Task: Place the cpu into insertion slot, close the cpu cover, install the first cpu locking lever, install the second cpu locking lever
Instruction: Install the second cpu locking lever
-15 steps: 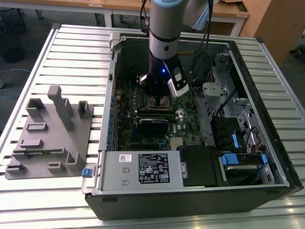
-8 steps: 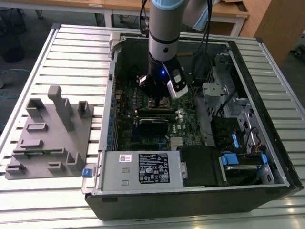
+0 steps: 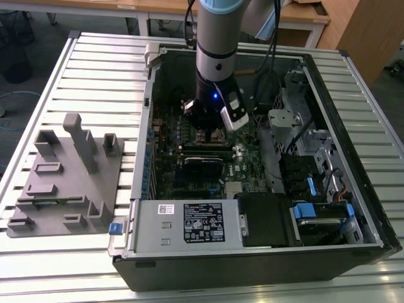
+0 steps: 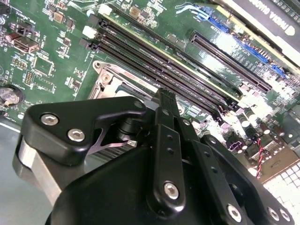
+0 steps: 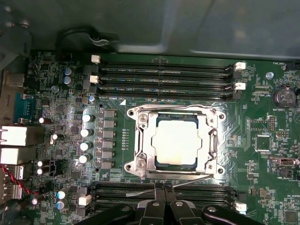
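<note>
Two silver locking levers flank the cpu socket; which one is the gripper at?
The slanted lever crossing just in front of the gripper, beside the nearer memory slots. The other lever lies along the socket's opposite edge.

I see a ribbed metal table (image 3: 76,69) carrying an open computer case (image 3: 353,208) and a grey fixture block (image 3: 66,183). Wooden desks (image 3: 158,7) stand behind, a wooden cabinet (image 3: 366,28) at the exterior view's right. The floor (image 3: 28,57) is grey.

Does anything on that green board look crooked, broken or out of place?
Nothing stands out. The cpu sits square in the insertion slot, the cpu cover lies flat around it, and the gripper hovers beside it.
</note>
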`<action>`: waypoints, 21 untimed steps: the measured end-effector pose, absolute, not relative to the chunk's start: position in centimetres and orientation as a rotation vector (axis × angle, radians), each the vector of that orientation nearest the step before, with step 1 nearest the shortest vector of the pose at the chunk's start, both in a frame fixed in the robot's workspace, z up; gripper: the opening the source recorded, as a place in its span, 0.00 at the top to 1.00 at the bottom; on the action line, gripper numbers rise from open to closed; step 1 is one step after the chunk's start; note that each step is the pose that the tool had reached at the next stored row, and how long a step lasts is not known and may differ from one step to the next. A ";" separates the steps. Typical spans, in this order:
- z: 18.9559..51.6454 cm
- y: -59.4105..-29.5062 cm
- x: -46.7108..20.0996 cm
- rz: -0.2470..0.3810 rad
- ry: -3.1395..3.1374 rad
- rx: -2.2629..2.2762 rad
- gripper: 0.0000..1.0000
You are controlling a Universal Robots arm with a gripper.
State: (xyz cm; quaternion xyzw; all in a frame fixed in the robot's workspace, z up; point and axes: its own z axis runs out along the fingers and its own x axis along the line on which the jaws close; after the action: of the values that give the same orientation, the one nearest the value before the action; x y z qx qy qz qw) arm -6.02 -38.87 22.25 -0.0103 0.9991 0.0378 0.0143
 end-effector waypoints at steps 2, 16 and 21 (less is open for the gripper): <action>22.1 -38.9 -6.1 0.118 3.111 -0.032 0.89; 21.2 -38.9 -6.9 0.117 3.111 -0.031 0.89; 20.8 -38.9 -6.9 0.117 3.111 -0.027 0.89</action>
State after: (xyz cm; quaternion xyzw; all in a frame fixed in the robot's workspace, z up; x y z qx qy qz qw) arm -6.93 -38.87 20.81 -0.0088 0.9991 0.0377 0.0143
